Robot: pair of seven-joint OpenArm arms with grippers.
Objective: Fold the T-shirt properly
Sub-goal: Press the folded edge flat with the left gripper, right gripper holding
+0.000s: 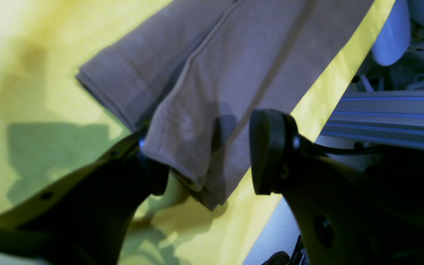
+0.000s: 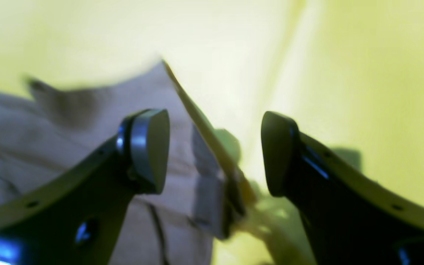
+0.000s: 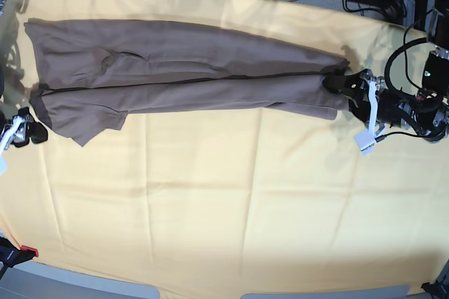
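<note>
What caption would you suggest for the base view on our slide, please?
Taupe T-shirt folded into a long band across the yellow cloth, both grippers open at its ends.

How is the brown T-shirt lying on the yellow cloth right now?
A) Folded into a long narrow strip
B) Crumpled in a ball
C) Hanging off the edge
A: in the base view the T-shirt stretches as a long flat band across the yellow cloth.

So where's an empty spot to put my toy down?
The big bare stretch of yellow cloth below the T-shirt is free. It's crowded along the top, where the shirt lies, with the left gripper and right gripper at its ends.
</note>
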